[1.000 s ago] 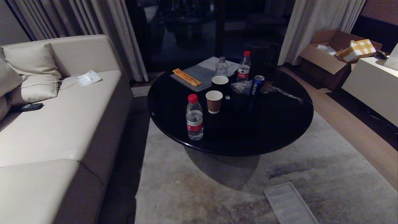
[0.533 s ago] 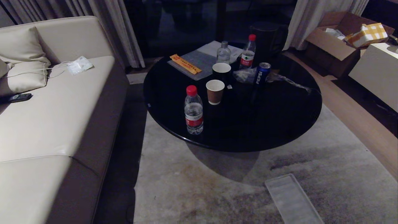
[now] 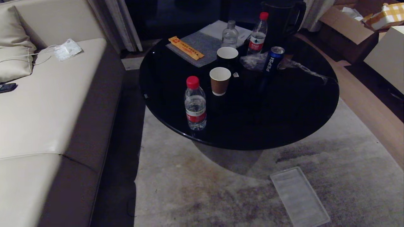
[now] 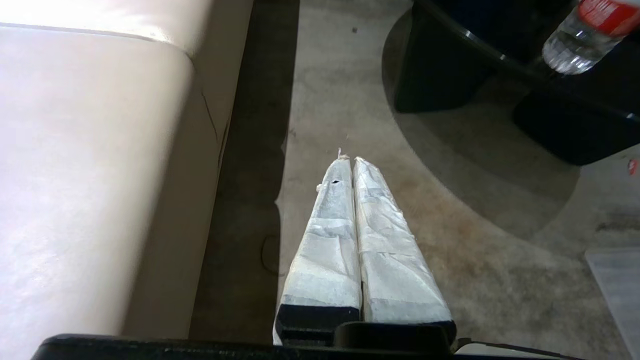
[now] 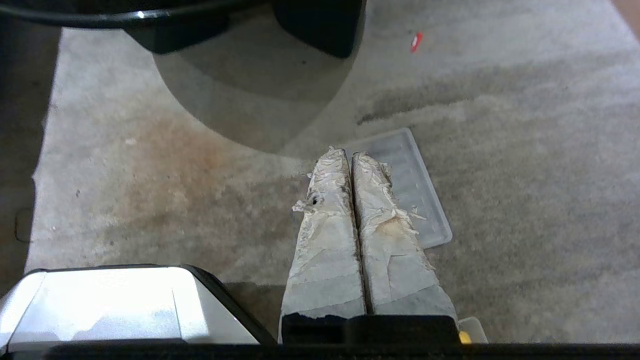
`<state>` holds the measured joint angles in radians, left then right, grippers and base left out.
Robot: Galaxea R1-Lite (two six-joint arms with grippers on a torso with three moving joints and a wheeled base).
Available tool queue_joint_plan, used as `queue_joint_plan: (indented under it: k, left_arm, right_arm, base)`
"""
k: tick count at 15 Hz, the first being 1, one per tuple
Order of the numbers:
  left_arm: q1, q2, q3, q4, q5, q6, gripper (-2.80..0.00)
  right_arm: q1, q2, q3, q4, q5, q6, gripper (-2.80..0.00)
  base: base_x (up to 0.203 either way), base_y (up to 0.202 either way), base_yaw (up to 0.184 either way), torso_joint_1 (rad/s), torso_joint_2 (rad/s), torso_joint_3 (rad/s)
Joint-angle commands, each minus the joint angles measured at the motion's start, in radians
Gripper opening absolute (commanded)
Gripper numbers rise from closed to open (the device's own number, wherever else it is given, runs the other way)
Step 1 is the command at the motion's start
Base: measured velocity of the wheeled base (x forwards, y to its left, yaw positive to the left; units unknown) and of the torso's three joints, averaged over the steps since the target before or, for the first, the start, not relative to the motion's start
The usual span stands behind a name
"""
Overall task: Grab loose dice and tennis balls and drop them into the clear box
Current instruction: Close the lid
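Since no loose dice or tennis balls show up in any of our views, we can't tell how much of the job is left. Something yellow already lies in the clear box, so some of it may be done. The only other translucent thing we can spot is a flat ribbed panel (image 3: 299,197) lying on the rug (image 3: 205,189), just on our side of the round black counter (image 3: 284,104). It looks more like a lid than the clear box itself, and only a corner of the box shows, at the bottom edge of our right wrist view.

Our left hand (image 4: 348,159) is clenched on nothing, hanging over the rug between the sofa (image 3: 38,110) and the counter. Our right hand (image 5: 345,152) is clenched and empty too, hovering over the panel's far left corner in its wrist view.

On the counter there's just clutter: a water bottle (image 3: 195,104) near its front edge, a brown paper cup (image 3: 220,80) right behind that, a Pepsi can (image 3: 273,60) and two more bottles further back. None of it is ours to pick up. Our guess is we first need to look around for the toys.
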<state>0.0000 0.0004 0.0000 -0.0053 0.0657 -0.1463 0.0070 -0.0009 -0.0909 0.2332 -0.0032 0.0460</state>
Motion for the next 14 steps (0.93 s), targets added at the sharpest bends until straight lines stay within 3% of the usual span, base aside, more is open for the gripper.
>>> queue_joint_plan:
  k: [1,14]
  left_arm:
    - [0.0,0.001,0.0,-0.001,0.0,-0.001,-2.8]
    - [0.0,0.001,0.0,-0.001,0.001,-0.001,-2.8]
  right_arm:
    - [0.001,0.001,0.0,0.002,0.0,0.0,-2.8]
    - [-0.001,0.001,0.0,0.002,0.0,0.0,-2.8]
  base:
    - [0.0,0.0,0.0,0.002,0.0,-0.196]
    - [0.0,0.0,0.0,0.003,0.0,-0.197]
